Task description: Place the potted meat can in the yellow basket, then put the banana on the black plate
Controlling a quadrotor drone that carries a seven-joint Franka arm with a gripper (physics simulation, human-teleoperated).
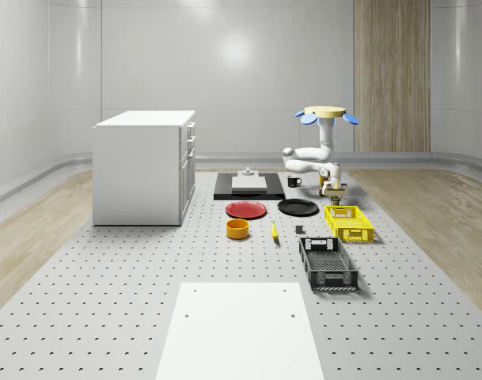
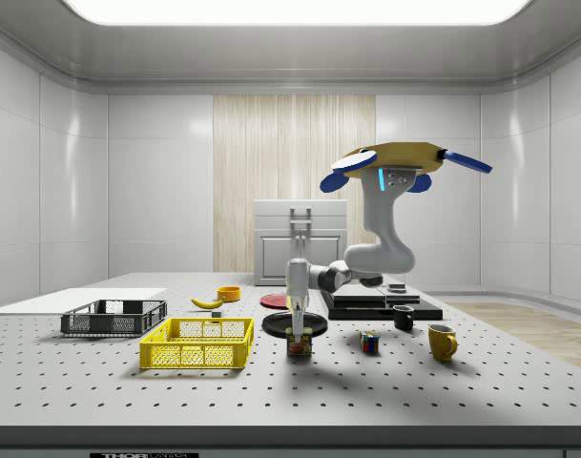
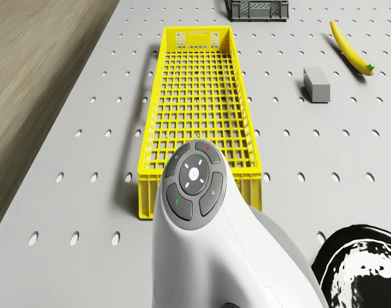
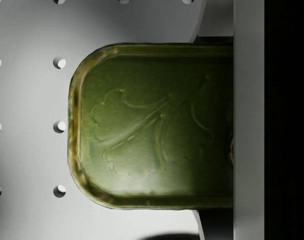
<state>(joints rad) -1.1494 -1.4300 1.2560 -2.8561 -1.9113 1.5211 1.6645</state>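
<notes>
The drone (image 1: 329,115) hovers over the table just past the far end of the yellow basket (image 1: 329,215) (image 2: 195,355) (image 3: 153,96). Its arm bends out sideways and then down, and the gripper (image 2: 297,332) (image 4: 249,120) is right at the potted meat can (image 2: 298,346) (image 1: 333,190). The can's green embossed lid (image 4: 152,125) lies directly under the wrist camera, partly under the gripper. The can stands beside the basket's end, outside it. The banana (image 1: 274,231) (image 2: 207,302) (image 3: 351,50) lies on the table, apart from the black plate (image 1: 297,207) (image 3: 362,269).
A black basket (image 1: 328,263) stands beyond the yellow one, off to one side. A red plate (image 1: 246,210), an orange bowl (image 1: 237,229) and a small grey block (image 3: 317,85) are nearby. A black mug (image 1: 294,181), a yellow mug (image 2: 442,341) and a colour cube (image 2: 369,342) stand around the arm. A white cabinet (image 1: 144,166) is at the whole-scene view's left.
</notes>
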